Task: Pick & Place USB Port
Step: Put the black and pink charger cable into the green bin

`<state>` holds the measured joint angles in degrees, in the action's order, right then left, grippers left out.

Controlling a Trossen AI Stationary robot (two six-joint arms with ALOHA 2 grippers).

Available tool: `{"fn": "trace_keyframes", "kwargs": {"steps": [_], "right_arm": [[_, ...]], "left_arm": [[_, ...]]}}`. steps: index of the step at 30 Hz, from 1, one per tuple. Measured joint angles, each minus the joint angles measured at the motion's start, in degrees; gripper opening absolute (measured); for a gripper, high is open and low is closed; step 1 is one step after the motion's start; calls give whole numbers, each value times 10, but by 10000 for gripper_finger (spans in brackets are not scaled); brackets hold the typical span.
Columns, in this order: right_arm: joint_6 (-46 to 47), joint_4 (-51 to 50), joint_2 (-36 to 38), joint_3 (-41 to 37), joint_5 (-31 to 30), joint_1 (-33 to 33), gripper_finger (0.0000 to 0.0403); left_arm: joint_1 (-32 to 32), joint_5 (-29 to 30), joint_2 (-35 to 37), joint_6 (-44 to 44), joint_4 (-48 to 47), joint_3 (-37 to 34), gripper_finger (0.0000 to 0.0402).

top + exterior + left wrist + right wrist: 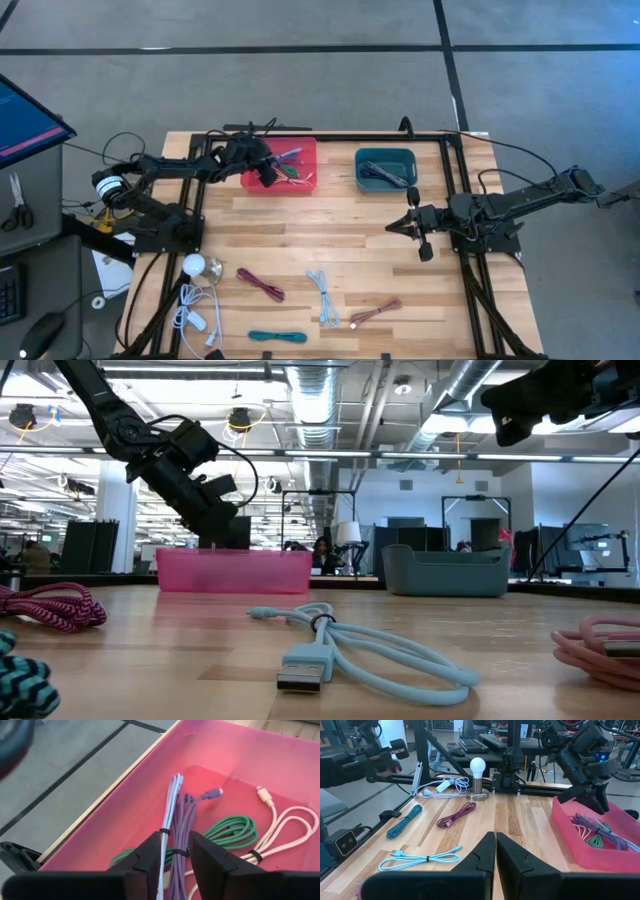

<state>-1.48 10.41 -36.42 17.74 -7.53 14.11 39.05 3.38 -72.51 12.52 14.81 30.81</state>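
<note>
A pink bin (305,150) stands at the table's far edge, left of centre. In it lie a purple cable (182,827), a pale lavender cable (170,805), a green cable (235,827) and a cream cable (280,822). My left gripper (176,840) hovers open over the bin, one finger on each side of the purple cable and above it. In the right wrist view the left gripper (597,802) stands higher than the bin's rim. My right gripper (392,228) is shut and waits above the table's right middle, pointing left.
A teal bin (385,168) holding dark cables sits right of the pink one. Near the front edge lie a maroon cable (262,284), a light-blue cable (323,298), a pinkish cable (375,312) and a teal cable (277,337). A bulb on a base (195,265) with a white cord stands at the left.
</note>
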Motion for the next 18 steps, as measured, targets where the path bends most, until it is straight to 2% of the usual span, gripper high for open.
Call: {"fn": "trace_keyframes", "kwargs": {"steps": [4,9,14,18], "right_arm": [[0,0,0,0,0,0,8],[0,-1,0,0,0,0,8],[0,-1,0,0,0,0,8],[0,-1,0,0,0,0,8]], "left_arm": [[-8,-7,0,-11,0,0,111],[-42,-72,0,-15,-1,0,109],[-109,-111,0,-15,-1,0,106],[-175,-112,4,-15,-2,0,106]]}}
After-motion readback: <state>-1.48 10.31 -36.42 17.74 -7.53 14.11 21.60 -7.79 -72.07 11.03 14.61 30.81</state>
